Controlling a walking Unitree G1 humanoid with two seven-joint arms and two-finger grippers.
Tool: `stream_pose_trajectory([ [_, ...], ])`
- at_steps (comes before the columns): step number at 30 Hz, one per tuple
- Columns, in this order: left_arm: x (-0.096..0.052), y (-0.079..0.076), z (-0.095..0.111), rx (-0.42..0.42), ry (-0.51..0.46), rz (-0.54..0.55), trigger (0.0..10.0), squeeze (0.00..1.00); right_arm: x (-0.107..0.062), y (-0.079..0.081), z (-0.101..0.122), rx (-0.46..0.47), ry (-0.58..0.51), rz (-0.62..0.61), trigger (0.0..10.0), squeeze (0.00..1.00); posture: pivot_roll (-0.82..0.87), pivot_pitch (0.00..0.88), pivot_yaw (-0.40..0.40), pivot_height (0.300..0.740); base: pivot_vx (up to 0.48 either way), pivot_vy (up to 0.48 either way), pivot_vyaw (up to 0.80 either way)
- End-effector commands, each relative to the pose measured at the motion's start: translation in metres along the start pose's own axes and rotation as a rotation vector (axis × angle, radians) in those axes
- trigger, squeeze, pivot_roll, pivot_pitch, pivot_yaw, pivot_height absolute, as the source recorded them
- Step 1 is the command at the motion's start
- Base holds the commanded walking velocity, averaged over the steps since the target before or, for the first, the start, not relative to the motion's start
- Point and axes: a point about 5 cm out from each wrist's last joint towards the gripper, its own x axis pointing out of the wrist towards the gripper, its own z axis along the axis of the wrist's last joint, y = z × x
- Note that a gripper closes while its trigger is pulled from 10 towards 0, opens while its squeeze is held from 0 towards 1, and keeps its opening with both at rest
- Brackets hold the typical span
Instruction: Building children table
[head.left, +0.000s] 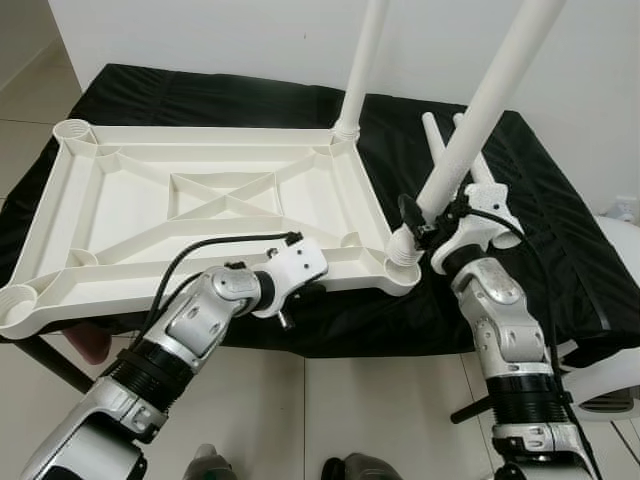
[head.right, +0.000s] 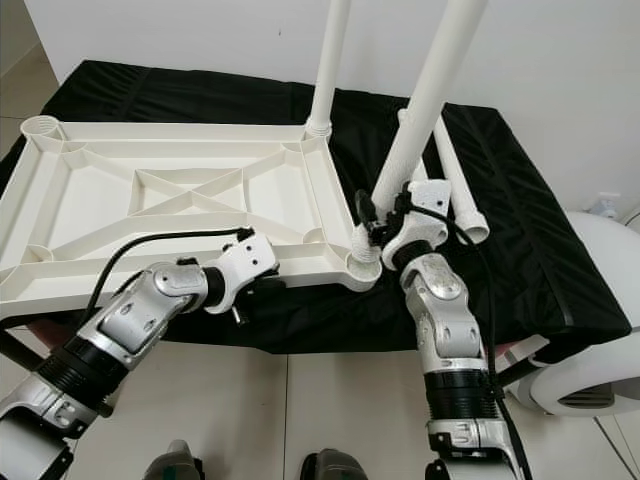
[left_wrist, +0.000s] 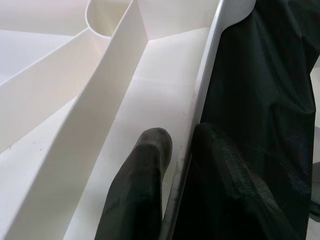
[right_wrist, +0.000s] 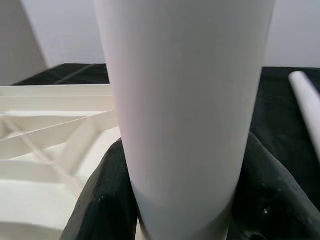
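Note:
A white plastic table top (head.left: 210, 137) lies upside down on a black cloth (head.left: 560, 230). One white leg (head.left: 362, 70) stands upright in its far right corner socket. A second leg (head.left: 490, 100) leans to the right with its foot in the near right socket (head.left: 403, 262). My right gripper (head.left: 432, 222) is shut on that leg just above the socket; its black fingers (right_wrist: 100, 205) hug the white tube (right_wrist: 185, 100). My left gripper (left_wrist: 182, 165) is shut on the top's near rim (left_wrist: 205, 90), one finger (left_wrist: 142, 190) inside it, the other outside.
Two spare white legs (head.right: 455, 185) lie on the cloth at the right. A white rounded appliance (head.left: 610, 370) stands on the tiled floor at the lower right. The cloth-covered stand's dark leg (head.left: 50, 360) and a pinkish object (head.left: 85, 345) are at the lower left. A white wall rises behind.

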Motion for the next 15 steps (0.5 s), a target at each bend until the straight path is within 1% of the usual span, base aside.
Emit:
stream_pose_trajectory([
  [1, -0.002, 0.006, -0.011, 0.003, 0.063, 0.039, 10.0, 0.00, -0.002, 0.003, 0.004, 0.009, -0.011, 0.033, 10.0, 0.00, 0.03, 0.023, -0.070, 0.740, 0.000, 0.000, 0.00],
  [6, -0.002, 0.007, -0.010, 0.006, 0.060, 0.040, 10.0, 0.00, -0.004, 0.005, 0.001, 0.022, 0.021, 0.043, 10.0, 0.00, 0.04, 0.023, -0.071, 0.740, 0.000, 0.000, 0.00],
  [10, -0.003, 0.007, -0.010, 0.008, 0.059, 0.041, 10.0, 0.00, -0.011, 0.000, -0.005, 0.028, 0.054, 0.019, 10.0, 0.00, 0.03, 0.026, -0.071, 0.740, 0.000, 0.000, 0.00],
  [15, -0.003, 0.008, -0.010, 0.008, 0.060, 0.042, 10.0, 0.00, -0.016, -0.004, -0.004, 0.036, 0.069, 0.009, 10.0, 0.00, 0.03, 0.027, -0.072, 0.740, 0.000, 0.000, 0.00],
])
